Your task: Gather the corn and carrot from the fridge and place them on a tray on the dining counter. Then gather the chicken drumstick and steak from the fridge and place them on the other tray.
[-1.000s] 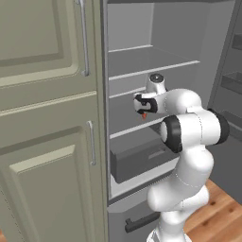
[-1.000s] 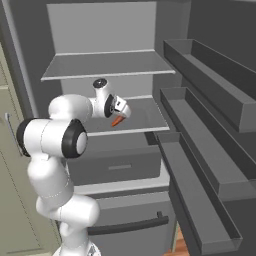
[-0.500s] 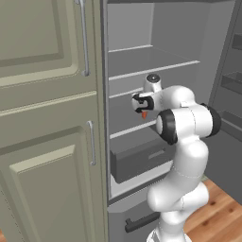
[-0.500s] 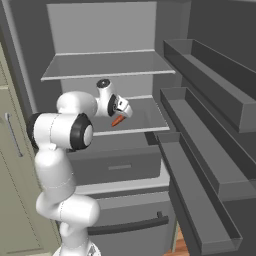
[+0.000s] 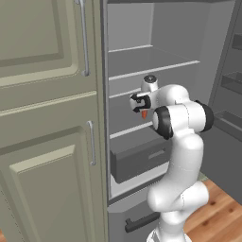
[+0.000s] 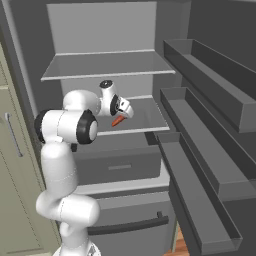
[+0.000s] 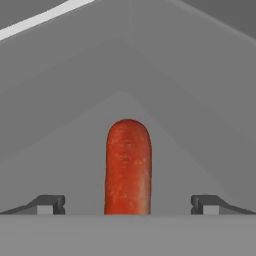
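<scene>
In the hand view, we see the two-finger gripper (image 7: 128,205) with its dark fingertips (image 7: 49,204) spread wide apart, gripping nothing. Between them lies the orange-red tapered carrot (image 7: 128,167), its long axis running straight away from the hand, rounded end pointing into the fridge. The carrot rests on the grey middle fridge shelf (image 6: 145,117), touching neither fingertip. We see nothing standing between gripper and carrot. Below the shelf sits a closed dark grey drawer (image 6: 120,165). Beyond the carrot, the grey back wall (image 7: 165,65) rises. The open door's dark bins (image 6: 200,165) stand to the right.
</scene>
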